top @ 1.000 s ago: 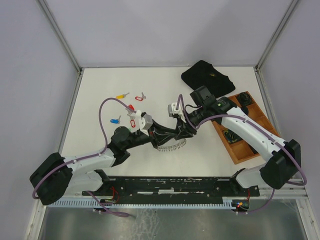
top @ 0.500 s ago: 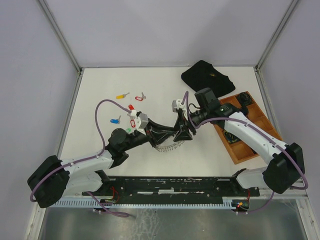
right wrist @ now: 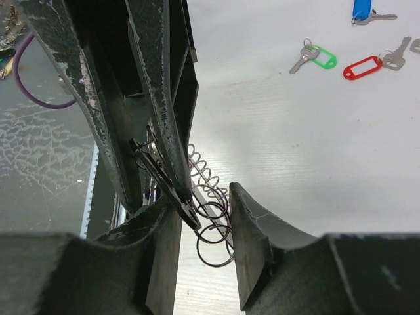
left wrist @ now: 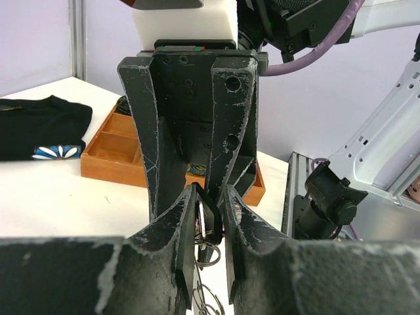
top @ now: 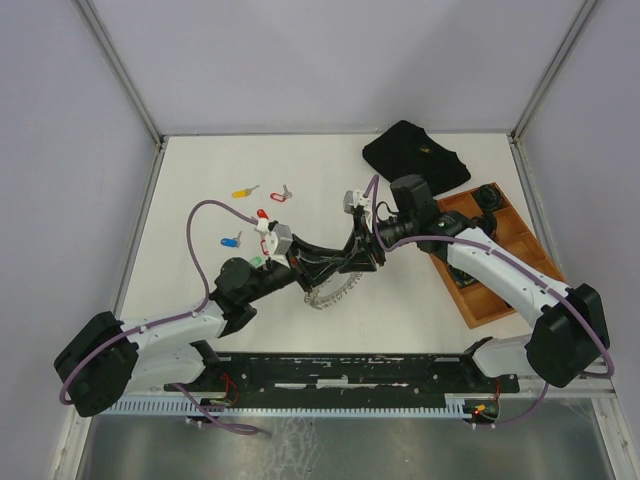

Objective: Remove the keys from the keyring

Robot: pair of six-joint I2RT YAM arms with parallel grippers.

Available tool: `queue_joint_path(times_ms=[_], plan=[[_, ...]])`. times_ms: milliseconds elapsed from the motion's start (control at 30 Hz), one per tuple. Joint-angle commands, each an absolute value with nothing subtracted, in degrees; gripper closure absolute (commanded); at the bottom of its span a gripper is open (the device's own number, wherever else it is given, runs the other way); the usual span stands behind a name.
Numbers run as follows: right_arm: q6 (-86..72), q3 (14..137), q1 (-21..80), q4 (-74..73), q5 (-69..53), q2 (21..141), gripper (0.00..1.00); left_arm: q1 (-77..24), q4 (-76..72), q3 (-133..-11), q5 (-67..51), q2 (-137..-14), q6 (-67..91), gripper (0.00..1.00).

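Silvery keyring [top: 330, 288] hangs above the white table [top: 200, 170], at 7 o'clock from both gripper tips. My left gripper [left wrist: 209, 203] is nearly closed, pinching a black ring [right wrist: 189, 215] (only its dark edge shows) above the keyring's loops. My right gripper [right wrist: 203, 203] faces it head-on, fingers narrowly parted around that ring. Loose keys [top: 262, 214] with coloured heads lie at 10 o'clock from the keyring, well apart.
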State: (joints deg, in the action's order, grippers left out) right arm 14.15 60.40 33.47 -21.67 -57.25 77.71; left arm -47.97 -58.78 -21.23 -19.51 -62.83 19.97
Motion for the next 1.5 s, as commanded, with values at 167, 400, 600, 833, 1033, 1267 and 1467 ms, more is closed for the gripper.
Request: queue_joint_path(times_ms=[167, 400, 600, 833, 1033, 1267, 1467], plan=[[17.20, 63.95, 32.21, -24.41, -60.39, 74.53, 0.63, -47.72, -62.66, -21.19, -17.86, -61.13, 21.71, 0.97], [19.63, 65.06, 31.82, -27.07, -61.53, 73.83, 0.68, -47.71, -61.58, -21.17, -17.71, -60.36, 21.36, 0.97], [21.77, 65.94, 31.74, -29.79, -61.39, 73.59, 0.68, -47.64, -60.52, -21.31, -18.27, -59.98, 20.96, 0.97], [23.03, 66.50, 31.74, -31.21, -61.75, 73.63, 0.71, -47.63, -59.81, -21.80, -19.18, -60.18, 20.59, 0.97], [20.18, 64.97, 31.78, -28.27, -63.63, 74.36, 0.60, -47.64, -60.16, -22.06, -19.64, -60.44, 20.87, 0.97], [13.80, 62.03, 31.97, -20.30, -63.60, 75.07, 0.52, -47.59, -61.80, -22.21, -20.96, -60.80, 21.68, 0.97], [12.17, 60.80, 32.05, -17.69, -65.21, 75.89, 0.54, -47.60, -62.95, -22.21, -21.27, -60.92, 22.13, 0.97]])
